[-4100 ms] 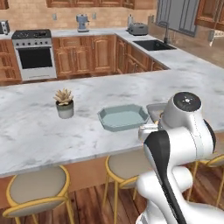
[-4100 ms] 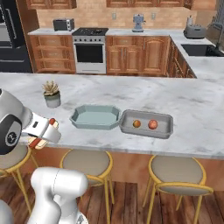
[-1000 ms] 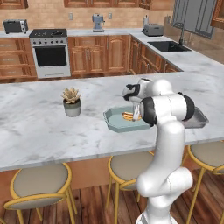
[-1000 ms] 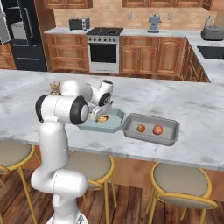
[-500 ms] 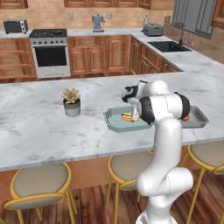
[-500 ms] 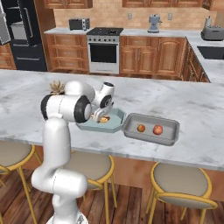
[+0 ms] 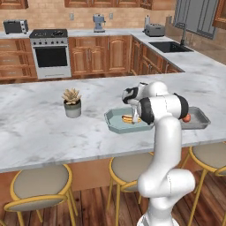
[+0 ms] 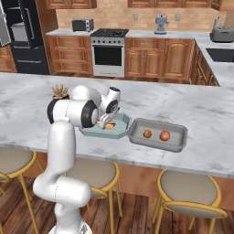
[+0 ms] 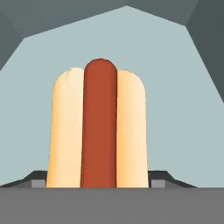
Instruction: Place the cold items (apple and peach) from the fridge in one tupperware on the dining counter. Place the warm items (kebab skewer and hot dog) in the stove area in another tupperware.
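Dining counter near front edge: pincer low in teal tupperware w/ jaws straddling hot dog, prob releasing it there.

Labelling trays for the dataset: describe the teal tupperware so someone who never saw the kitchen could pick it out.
Find the long marbled dining counter with stools along its near edge. Two shallow trays sit side by side on it, near a small potted plant. The teal tupperware is the one closer to the plant, holding a hot dog; its neighbour, the grey tupperware, holds two round fruits.
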